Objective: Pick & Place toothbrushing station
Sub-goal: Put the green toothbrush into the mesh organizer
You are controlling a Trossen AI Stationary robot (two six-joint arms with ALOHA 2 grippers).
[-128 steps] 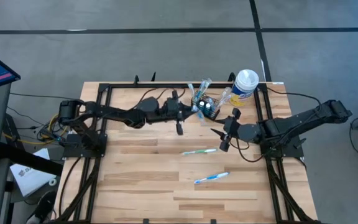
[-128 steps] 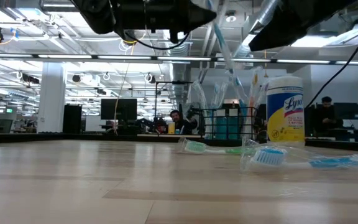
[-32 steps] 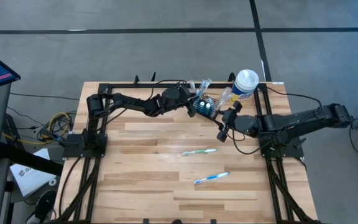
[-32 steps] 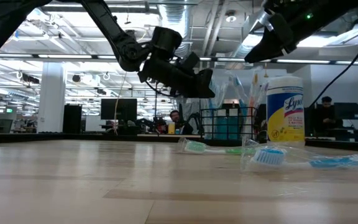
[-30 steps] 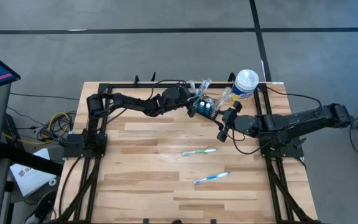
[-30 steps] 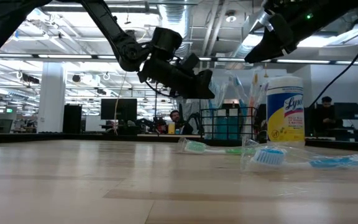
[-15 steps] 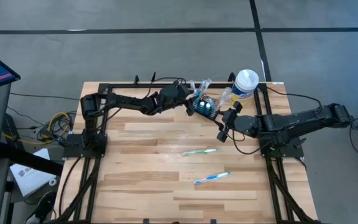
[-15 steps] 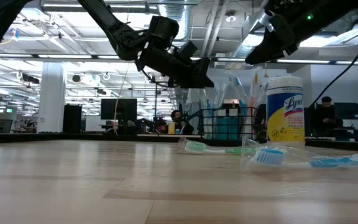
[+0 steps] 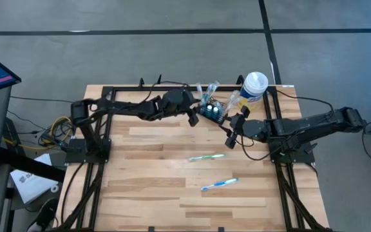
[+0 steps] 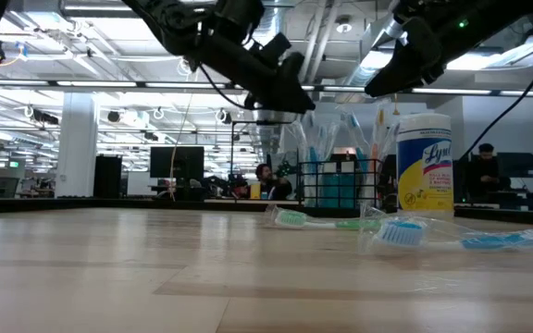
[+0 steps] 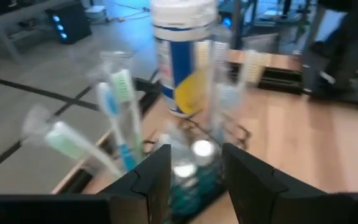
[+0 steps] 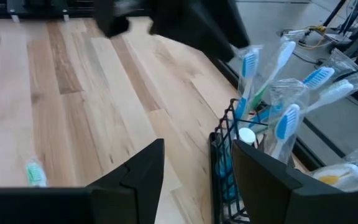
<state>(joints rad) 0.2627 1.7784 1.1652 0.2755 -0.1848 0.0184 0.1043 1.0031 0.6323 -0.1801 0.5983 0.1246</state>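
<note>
1. We see the toothbrushing station, a small black wire-mesh caddy, standing near the far edge of the wooden desk, right of centre, with wrapped toothbrushes sticking up out of it.
2. Just beside the caddy, on its right and toward the far right corner, stands a white-lidded canister with a blue and yellow label.
3. We find the left gripper raised above the desk just to the left of the caddy; in the left wrist view its two dark fingers stand apart with nothing between them, and the caddy with its brushes shows through the gap.
4. The right gripper hangs over the desk on the caddy's near right side, close to it but not touching; its fingers are partly open and hold nothing.
5. In the low view both grippers sit well above the desk surface, and the caddy rests on the desk between them, next to the canister.
6. Two more toothbrushes lie flat on the desk nearer the front: a green-headed one near the middle, and a blue one closer to the front edge.
7. People sit at workstations in the room beyond the desk.
</note>
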